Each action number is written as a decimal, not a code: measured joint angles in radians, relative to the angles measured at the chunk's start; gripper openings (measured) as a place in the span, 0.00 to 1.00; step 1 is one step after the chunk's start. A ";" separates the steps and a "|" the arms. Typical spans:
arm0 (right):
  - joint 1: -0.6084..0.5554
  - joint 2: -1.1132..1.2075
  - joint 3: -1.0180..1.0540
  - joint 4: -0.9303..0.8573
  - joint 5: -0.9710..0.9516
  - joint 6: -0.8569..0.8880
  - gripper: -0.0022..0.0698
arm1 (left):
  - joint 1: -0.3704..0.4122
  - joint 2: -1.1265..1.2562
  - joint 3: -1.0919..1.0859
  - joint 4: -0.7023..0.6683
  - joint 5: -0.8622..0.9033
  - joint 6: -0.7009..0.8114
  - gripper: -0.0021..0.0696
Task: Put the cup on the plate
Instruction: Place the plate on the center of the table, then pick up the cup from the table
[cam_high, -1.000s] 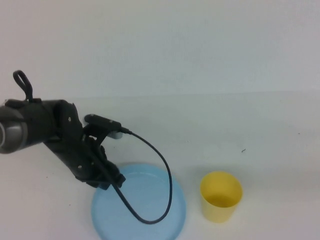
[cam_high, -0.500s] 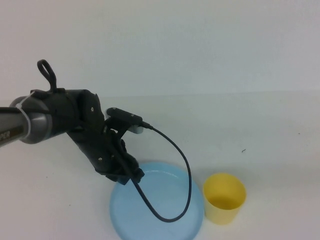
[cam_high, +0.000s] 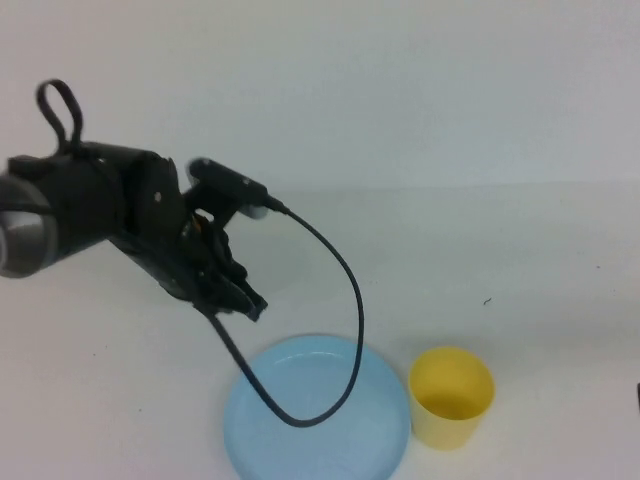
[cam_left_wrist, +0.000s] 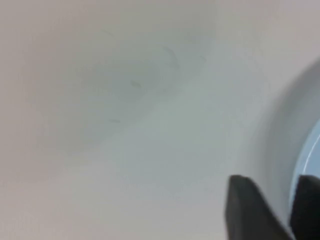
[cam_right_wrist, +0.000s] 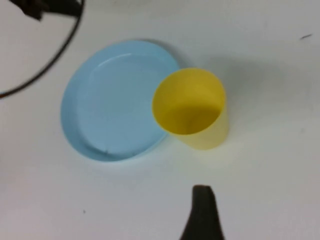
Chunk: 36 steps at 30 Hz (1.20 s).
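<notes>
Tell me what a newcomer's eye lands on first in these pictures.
The yellow cup stands upright on the white table, just right of the light blue plate, not on it. The black left gripper hangs above the table beyond the plate's far left edge, its cable looping over the plate. The right gripper holds nothing, near the cup.

We see the left arm (cam_high: 90, 215) as a matte black body with a grey metal cuff behind it. A black cable (cam_high: 335, 330) loops from the small camera block just above the left gripper (cam_high: 235, 298).
</notes>
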 joint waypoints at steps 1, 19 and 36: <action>0.005 0.034 -0.004 0.020 0.000 -0.014 0.74 | 0.000 -0.030 0.000 0.012 -0.002 -0.002 0.04; 0.314 0.645 -0.384 -0.186 -0.118 0.037 0.69 | -0.020 -0.828 0.437 0.342 -0.089 -0.280 0.03; 0.489 0.964 -0.507 -0.415 -0.108 0.208 0.64 | -0.020 -1.175 0.728 0.506 -0.154 -0.502 0.03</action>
